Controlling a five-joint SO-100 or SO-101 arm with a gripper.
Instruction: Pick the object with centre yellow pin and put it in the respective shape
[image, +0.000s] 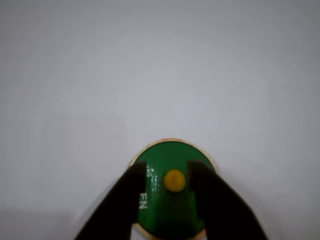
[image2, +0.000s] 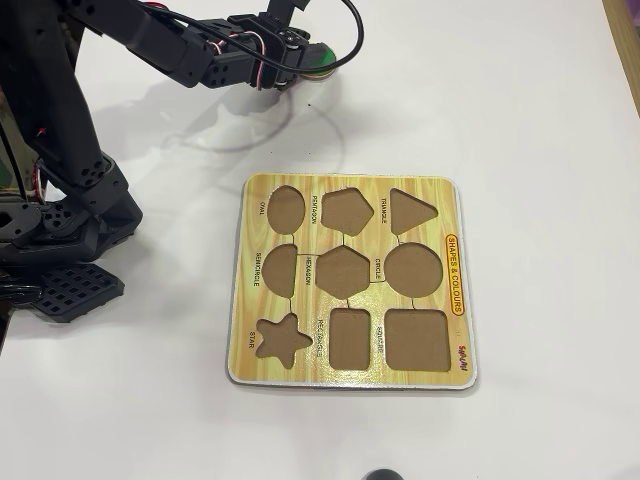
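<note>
In the wrist view the green disc with a pale rim and a yellow knob at its middle sits between my two black fingers. My gripper is open around the knob, with the right finger against it. The overhead view has my gripper at the top, well behind the board, and only part of the disc shows at its tip. The round cut-out labelled CIRCLE lies at the middle right of the yellow puzzle board.
The board also holds oval, pentagon, triangle, semicircle, hexagon, star, rectangle and square cut-outs. The arm's black base stands at the left in the overhead view. White tabletop surrounds the board.
</note>
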